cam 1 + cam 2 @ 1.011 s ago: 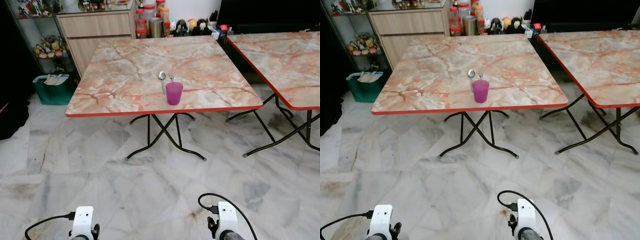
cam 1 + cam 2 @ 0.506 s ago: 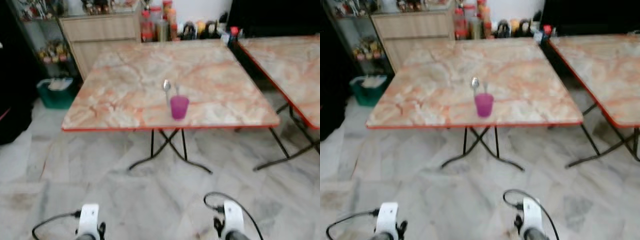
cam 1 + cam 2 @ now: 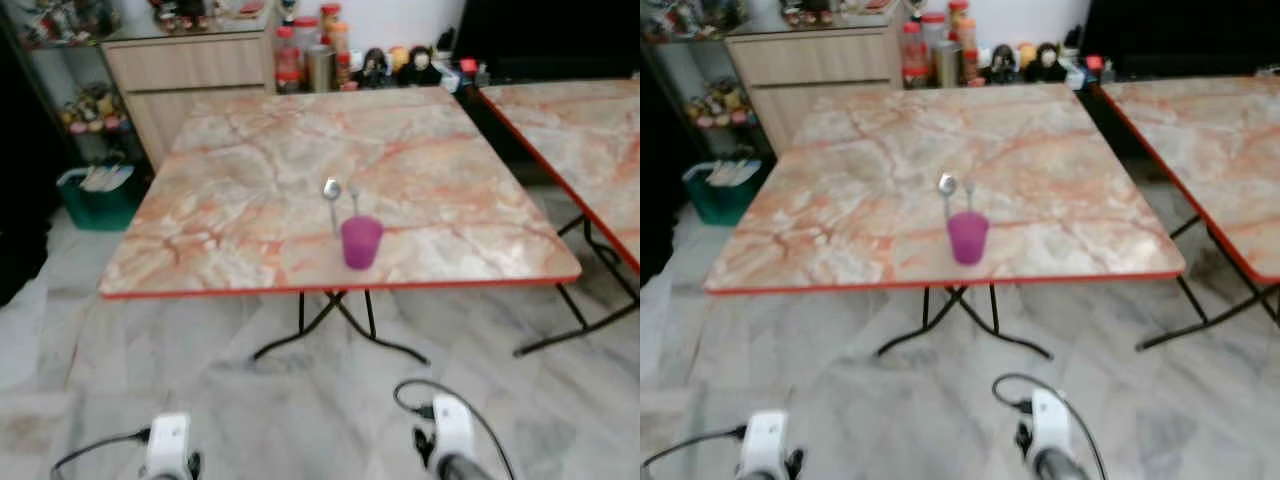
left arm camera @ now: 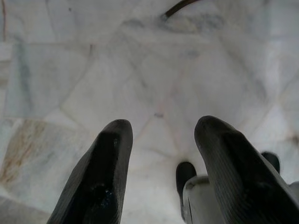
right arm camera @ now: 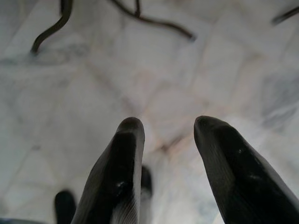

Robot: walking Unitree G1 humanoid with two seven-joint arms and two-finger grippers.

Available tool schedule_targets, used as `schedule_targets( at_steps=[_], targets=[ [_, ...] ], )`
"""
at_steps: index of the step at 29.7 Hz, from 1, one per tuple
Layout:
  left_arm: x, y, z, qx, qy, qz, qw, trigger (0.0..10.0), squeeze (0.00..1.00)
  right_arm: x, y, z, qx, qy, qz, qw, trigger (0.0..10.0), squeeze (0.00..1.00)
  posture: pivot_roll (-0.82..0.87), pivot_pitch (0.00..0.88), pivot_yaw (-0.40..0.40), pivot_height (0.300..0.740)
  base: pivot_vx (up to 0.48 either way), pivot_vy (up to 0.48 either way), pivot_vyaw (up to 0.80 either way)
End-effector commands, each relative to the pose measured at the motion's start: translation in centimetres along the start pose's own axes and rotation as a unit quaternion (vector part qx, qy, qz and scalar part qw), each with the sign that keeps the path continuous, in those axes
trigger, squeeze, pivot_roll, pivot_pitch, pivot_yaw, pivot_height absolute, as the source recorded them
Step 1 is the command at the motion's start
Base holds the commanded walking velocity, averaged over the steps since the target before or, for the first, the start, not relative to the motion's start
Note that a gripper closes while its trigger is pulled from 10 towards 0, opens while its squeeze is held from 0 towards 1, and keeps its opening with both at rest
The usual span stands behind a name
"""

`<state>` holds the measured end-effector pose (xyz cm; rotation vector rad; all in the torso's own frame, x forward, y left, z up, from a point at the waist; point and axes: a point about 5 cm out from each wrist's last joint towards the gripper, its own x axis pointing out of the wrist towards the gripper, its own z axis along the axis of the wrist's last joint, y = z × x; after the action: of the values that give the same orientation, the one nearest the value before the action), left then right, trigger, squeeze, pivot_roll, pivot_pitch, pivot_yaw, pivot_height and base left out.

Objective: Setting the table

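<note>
A purple cup (image 3: pixel 361 242) stands near the front edge of a marble-patterned folding table (image 3: pixel 230 190) with a red rim. Just behind the cup lie a spoon (image 3: pixel 331 193) and a fork (image 3: pixel 354 203). Both arms hang low in front of me over the marble floor, well short of the table. My left gripper (image 4: pixel 161 133) is open with nothing between its fingers. My right gripper (image 5: pixel 168 128) is open too, pointing down at the floor tiles.
A second marble table (image 3: pixel 590 130) stands at the right. A wooden cabinet (image 3: pixel 190 70) with jars and bottles (image 3: pixel 300 55) lines the back wall. A green bin (image 3: pixel 100 195) sits at the table's far left. The table's black crossed legs (image 3: pixel 340 325) reach onto the floor.
The table and cup have grown larger and shifted lower in view, so the camera has moved closer. The cup, spoon and fork have not moved on the table.
</note>
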<state>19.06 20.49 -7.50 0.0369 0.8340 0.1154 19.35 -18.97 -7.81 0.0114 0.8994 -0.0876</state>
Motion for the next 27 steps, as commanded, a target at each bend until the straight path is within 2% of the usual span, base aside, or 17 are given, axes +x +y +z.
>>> schedule_targets(
  at_steps=[1, 12, 27],
  targets=[
    [-0.09, 1.41, -0.03, -0.001, 0.002, 0.021, 1.000, 10.0, 0.00, 0.18, 1.17, 0.73, 0.002, -0.010, 0.014, 1.000, 10.0, 0.00, -0.02, 0.000, 0.011, 0.740, 0.292, 0.000, 0.00],
    [-0.12, 1.23, -0.17, 0.008, 0.003, 0.018, 1.000, 10.0, 0.00, 0.20, 1.06, 0.86, -0.001, -0.010, 0.014, 1.000, 10.0, 0.00, -0.02, 0.000, 0.009, 0.740, 0.027, 0.000, 0.00],
    [-0.13, 1.28, -0.15, 0.011, 0.001, 0.020, 1.000, 10.0, 0.00, 0.27, 1.33, 1.17, -0.011, -0.012, 0.020, 1.000, 10.0, 0.00, -0.01, 0.000, 0.001, 0.740, 0.000, -0.375, 0.00]
  ],
)
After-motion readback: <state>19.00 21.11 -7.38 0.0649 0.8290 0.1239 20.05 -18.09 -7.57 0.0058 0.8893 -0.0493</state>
